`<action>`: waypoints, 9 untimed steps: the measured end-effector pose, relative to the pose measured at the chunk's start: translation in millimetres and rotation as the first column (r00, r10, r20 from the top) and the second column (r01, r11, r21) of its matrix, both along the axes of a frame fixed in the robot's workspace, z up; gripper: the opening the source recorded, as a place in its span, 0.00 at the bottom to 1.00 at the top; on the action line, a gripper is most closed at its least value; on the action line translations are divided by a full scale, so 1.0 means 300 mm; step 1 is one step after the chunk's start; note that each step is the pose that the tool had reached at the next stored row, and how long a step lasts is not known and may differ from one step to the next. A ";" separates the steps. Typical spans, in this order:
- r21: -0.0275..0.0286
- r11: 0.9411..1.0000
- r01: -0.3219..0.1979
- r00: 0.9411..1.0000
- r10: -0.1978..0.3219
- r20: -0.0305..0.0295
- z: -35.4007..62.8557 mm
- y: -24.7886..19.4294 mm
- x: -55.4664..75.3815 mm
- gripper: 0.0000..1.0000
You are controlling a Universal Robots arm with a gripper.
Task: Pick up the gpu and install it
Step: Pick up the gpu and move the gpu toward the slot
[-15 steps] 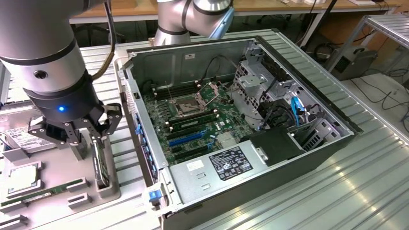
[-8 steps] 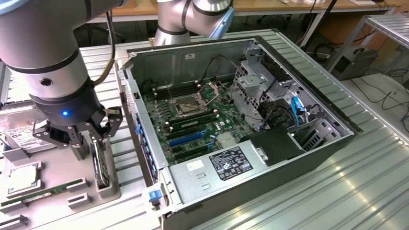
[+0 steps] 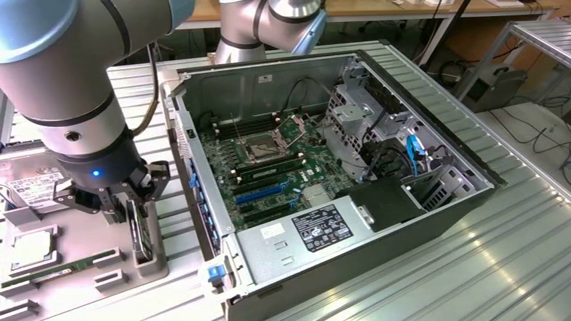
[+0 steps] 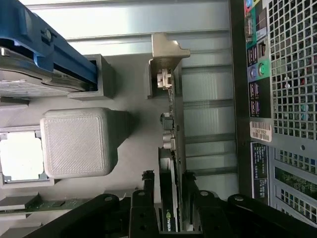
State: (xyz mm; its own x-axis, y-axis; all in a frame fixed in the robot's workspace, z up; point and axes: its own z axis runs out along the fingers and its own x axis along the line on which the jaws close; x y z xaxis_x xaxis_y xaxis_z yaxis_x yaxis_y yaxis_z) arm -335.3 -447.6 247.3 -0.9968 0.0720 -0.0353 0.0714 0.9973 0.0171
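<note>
Silver-grey tubular arm point(image 3: 63, 73) with pale blue joint caps, a blue-lit black wrist and black end effector point(image 4: 168, 176).

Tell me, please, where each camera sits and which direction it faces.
Exterior view: off the arm, high up, looking down into the open computer case; the arm and end effector show at the exterior view's left, over the gpu.
Wrist view: on the wrist, looking along the end effector to the gpu, which stands on edge in a grey holder.
Shared: end effector, gpu, grey holder, computer case.
</note>
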 end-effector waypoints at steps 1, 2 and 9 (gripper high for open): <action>0.011 1.000 0.000 1.000 0.000 0.000 -0.001 0.000 0.000 0.36; 0.015 1.000 0.000 1.000 0.000 0.000 -0.001 0.000 0.000 0.36; 0.015 1.000 0.000 1.000 0.000 0.000 -0.004 -0.006 0.000 0.36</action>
State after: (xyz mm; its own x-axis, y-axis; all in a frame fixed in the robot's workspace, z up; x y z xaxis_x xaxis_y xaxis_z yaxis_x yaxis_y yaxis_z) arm -335.3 -449.4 246.2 -0.9968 0.0725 -0.0344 0.0714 0.9969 0.0323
